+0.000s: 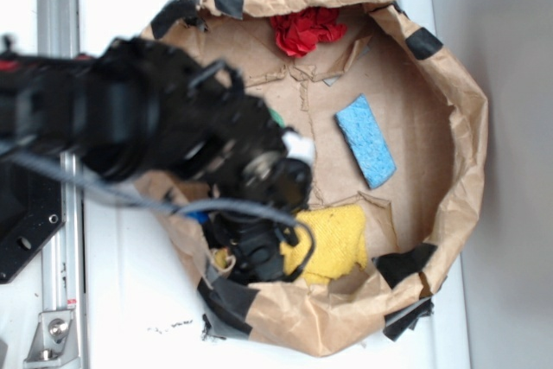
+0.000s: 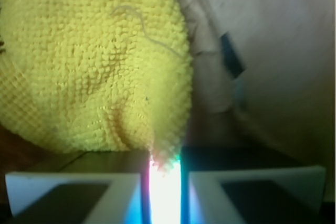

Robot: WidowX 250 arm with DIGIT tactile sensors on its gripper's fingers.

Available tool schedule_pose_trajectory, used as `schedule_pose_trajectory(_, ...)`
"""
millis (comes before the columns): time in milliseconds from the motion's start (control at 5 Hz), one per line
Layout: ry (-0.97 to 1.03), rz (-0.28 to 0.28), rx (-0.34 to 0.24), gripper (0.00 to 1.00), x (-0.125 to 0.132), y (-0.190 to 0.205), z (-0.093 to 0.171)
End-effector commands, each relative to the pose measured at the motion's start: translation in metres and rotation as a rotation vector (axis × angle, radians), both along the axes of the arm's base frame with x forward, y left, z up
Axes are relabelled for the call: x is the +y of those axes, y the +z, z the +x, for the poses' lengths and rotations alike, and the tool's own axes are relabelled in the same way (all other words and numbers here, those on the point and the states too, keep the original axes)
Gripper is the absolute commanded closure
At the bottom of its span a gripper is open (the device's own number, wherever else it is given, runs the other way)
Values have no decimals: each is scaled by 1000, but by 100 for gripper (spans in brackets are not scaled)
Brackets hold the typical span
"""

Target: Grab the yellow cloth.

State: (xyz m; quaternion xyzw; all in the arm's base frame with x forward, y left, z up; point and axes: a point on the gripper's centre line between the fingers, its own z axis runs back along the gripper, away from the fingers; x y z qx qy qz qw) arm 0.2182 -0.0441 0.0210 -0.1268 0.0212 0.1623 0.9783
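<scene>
Gripper [image 2: 164,182] at a fold of yellow cloth [image 2: 89,61], cloth bunched right at the fingertips, inside paper basin [image 1: 458,92]

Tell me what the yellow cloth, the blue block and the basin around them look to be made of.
Yellow cloth: soft terry fabric, matte, with nubby loops. Blue block: probably sponge foam, matte and finely pitted, though the exterior view is coarse. Basin: crumpled brown paper, creased and dull, patched with black tape.
</scene>
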Motion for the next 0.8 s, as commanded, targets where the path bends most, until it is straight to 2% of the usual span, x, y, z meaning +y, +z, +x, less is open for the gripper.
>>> schedule_pose_trajectory(0,-114,401,-242,100,56,94,39)
schedule_pose_trajectory(200,-187,464,-305,100,61,142,47)
schedule_pose_trajectory(400,-235,468,-338,100,71,156,46)
schedule_pose_trajectory(600,-212,479,-313,100,75,150,44)
